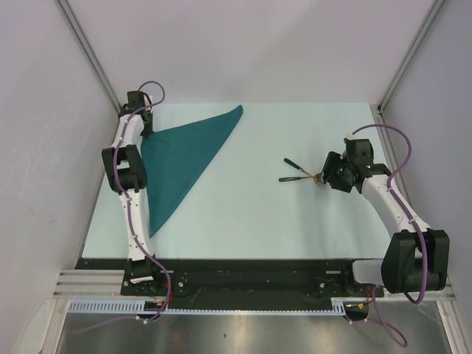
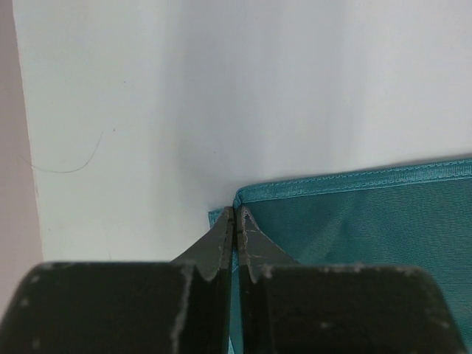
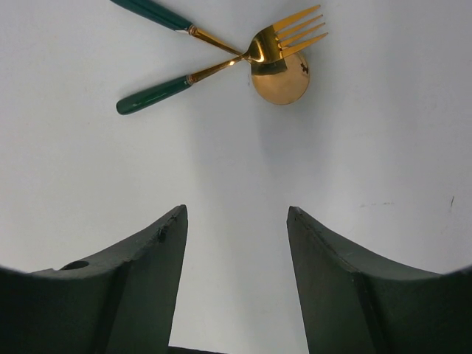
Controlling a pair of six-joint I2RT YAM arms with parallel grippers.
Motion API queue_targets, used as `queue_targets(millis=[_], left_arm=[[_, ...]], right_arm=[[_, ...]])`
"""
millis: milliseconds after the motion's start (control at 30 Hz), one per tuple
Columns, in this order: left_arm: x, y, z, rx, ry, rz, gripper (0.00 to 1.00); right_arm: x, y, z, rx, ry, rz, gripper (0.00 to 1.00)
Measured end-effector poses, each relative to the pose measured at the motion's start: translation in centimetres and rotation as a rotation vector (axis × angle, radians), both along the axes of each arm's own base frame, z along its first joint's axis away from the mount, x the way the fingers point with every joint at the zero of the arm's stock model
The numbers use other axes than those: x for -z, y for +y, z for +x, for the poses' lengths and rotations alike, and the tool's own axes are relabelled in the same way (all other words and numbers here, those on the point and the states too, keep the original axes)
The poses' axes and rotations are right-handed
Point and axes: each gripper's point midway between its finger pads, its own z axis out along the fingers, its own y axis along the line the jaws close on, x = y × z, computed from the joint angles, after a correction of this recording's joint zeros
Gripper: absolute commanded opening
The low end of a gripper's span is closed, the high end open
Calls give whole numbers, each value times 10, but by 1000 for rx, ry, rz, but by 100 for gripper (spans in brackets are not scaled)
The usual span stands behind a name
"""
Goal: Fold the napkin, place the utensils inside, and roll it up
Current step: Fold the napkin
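Observation:
The teal napkin (image 1: 184,158) lies folded into a triangle on the left half of the table, one point toward the back and one toward the front. My left gripper (image 1: 145,127) is at its far left corner, shut at the napkin's (image 2: 369,221) hemmed edge, with no cloth showing between the fingers (image 2: 254,243). The two utensils lie crossed on the right half: a fork (image 3: 287,37) and a spoon (image 3: 280,82), both gold-headed with dark green handles (image 1: 292,171). My right gripper (image 3: 236,214) hangs open just right of their heads, holding nothing.
The pale table surface (image 1: 243,221) is walled by white panels at the back and both sides. A dark rail (image 1: 251,269) runs along the near edge between the arm bases.

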Motion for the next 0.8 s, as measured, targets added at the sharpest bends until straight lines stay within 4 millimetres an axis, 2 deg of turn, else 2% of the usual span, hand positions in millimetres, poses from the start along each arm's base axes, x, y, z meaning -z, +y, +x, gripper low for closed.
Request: queue_targets(millis=[167, 200, 267, 300, 367, 400, 600, 667, 733, 800], left_arm=[[0, 1, 2, 4, -6, 5, 9], [0, 1, 3, 4, -9, 5, 15], [0, 1, 4, 5, -11, 6, 31], [0, 1, 4, 6, -14, 9, 48], [-2, 4, 6, 4, -21, 21, 68], [-3, 4, 8, 2, -33, 22, 83], [-9, 4, 10, -17, -63, 10, 100], [-14, -2, 7, -15, -69, -7, 100], [-25, -8, 1, -19, -75, -15, 100], [-46, -17, -2, -10, -105, -12, 100]], right_arm=[[5, 4, -1, -4, 17, 0, 62], [6, 4, -1, -5, 19, -1, 62], [6, 4, -1, -6, 22, -3, 62], [7, 5, -1, -7, 23, -4, 62], [7, 5, -1, -8, 25, -4, 62], [8, 5, -1, -8, 26, -6, 62], [8, 7, 4, 1, 17, 2, 63], [10, 8, 7, 6, 17, 7, 63], [14, 9, 10, 13, 20, 12, 62], [19, 11, 15, 26, 26, 25, 62]])
